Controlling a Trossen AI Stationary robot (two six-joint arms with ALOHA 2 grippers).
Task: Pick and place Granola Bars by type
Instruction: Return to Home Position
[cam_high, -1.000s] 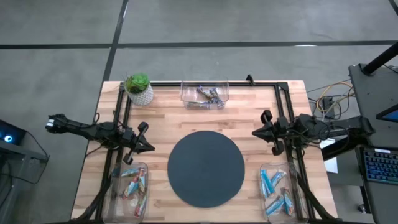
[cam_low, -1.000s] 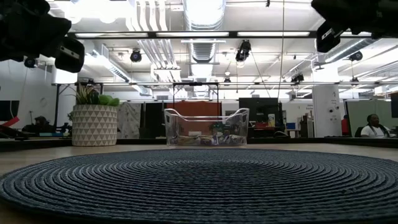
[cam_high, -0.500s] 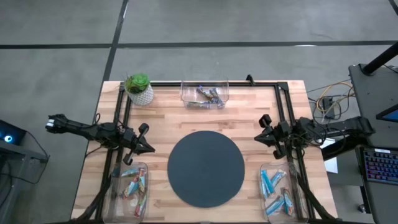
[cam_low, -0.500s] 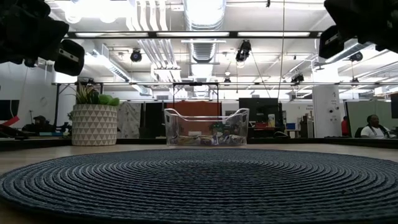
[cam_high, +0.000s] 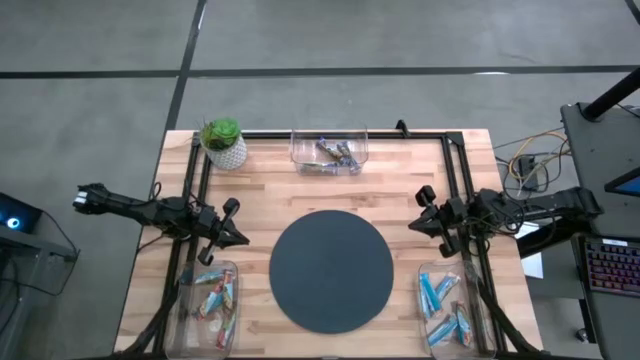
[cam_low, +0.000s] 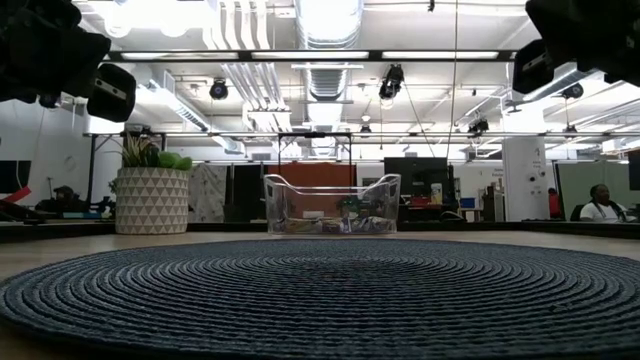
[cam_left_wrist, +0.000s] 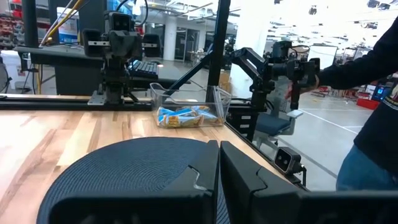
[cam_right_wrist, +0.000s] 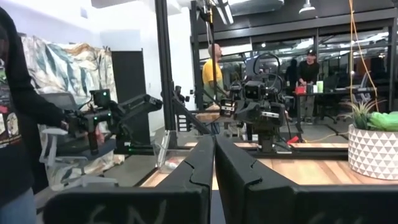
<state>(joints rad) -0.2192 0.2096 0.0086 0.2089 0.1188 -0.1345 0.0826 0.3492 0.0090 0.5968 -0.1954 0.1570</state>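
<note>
- High view: the left claw (cam_high: 232, 224) hangs over the left side of the desk (cam_high: 400, 180), by the far end of the near-left bin (cam_high: 210, 266), which holds the red-brown granola bars (cam_high: 214, 298). The right claw (cam_high: 424, 214) sits opposite at the right side, by the near-right bin (cam_high: 440, 266) with the blue bars (cam_high: 440, 300). The darker bars (cam_high: 330, 152) lie in the far bin (cam_high: 300, 140). The round mat (cam_high: 330, 270) lies between the two claws, and a potted plant (cam_high: 224, 143) stands at the far-left corner.
- Low view: the mat fills the foreground, with the far bin behind it and the plant to its left. Dark arm parts show in both upper corners.
- Left wrist view: the left claw's fingers (cam_left_wrist: 205, 186) are pressed together — clenched on nothing. The blue bars' bin lies across the mat.
- Right wrist view: the right claw's fingers (cam_right_wrist: 199, 168) are likewise closed and empty — the left arm stands across the desk. A person (cam_right_wrist: 18, 124) in a dark sleeve is beyond the desk's edge.
</note>
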